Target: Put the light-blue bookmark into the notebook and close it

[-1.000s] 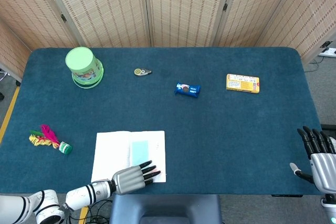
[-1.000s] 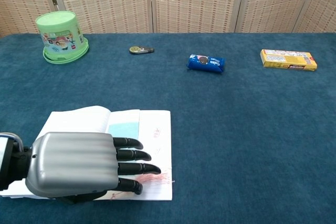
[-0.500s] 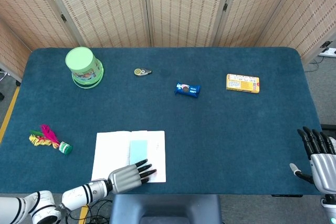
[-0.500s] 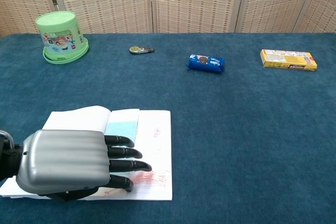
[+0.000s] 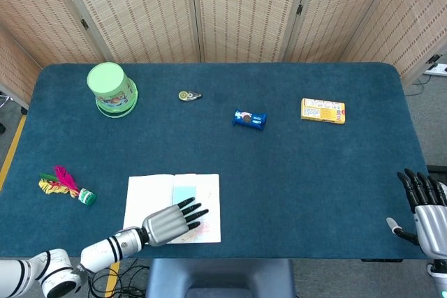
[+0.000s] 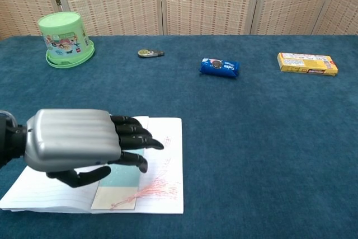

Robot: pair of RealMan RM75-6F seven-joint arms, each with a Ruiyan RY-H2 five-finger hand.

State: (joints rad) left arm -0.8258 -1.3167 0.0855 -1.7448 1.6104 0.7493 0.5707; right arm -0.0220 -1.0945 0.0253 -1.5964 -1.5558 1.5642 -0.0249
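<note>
The left robot hand (image 6: 72,144) hovers over the open notebook (image 6: 162,186) at the table's (image 5: 314,186) near edge, fingers spread and grasping nothing. The light-blue bookmark (image 6: 120,174) lies on the notebook's pages beneath it. The right robot hand (image 5: 426,211) waits released at the table's right corner.

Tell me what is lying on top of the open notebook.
On the open notebook lies the light-blue bookmark, its red tassel spread over the right page. The left hand hovers above and covers the bookmark's upper part.
</note>
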